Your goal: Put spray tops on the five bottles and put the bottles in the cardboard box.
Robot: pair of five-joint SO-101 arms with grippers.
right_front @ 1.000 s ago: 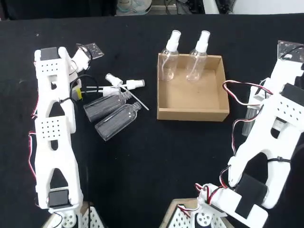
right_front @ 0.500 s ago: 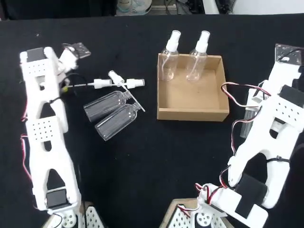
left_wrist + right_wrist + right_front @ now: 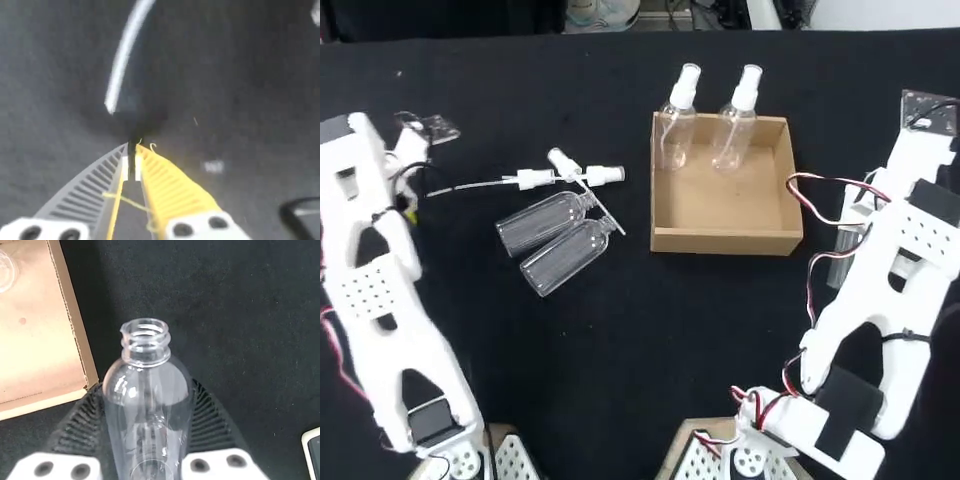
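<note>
The cardboard box [image 3: 725, 238] sits in the middle of the black table [image 3: 640, 330]. Two bottles with spray tops on stand up inside the box at its far side, one [image 3: 677, 125] next to the other [image 3: 736, 125]. To the left of the box two bare bottles lie on their sides, touching each other, the far one [image 3: 542, 222] and the near one [image 3: 567, 258]. Their open necks point toward the box. Just past them lie loose spray tops: a long-tube top [image 3: 532, 179] with its thin tube pointing at the left arm [image 3: 370, 280], a small top [image 3: 561, 161], and a third top [image 3: 604, 175] close by. The left gripper [image 3: 132, 150] is clenched tight, its two fingers pressed flat together with nothing between them. It hangs low over the black table, and the end of a white tube [image 3: 124, 60] lies just in front of its tips, not touching. The right arm [image 3: 900, 270] is just to the right of the box. The right gripper [image 3: 147, 390] squeezes the held bottle [image 3: 145, 345] around its body. This bottle has no top, and its open neck sticks out past the fingers, near a corner of the box.
</note>
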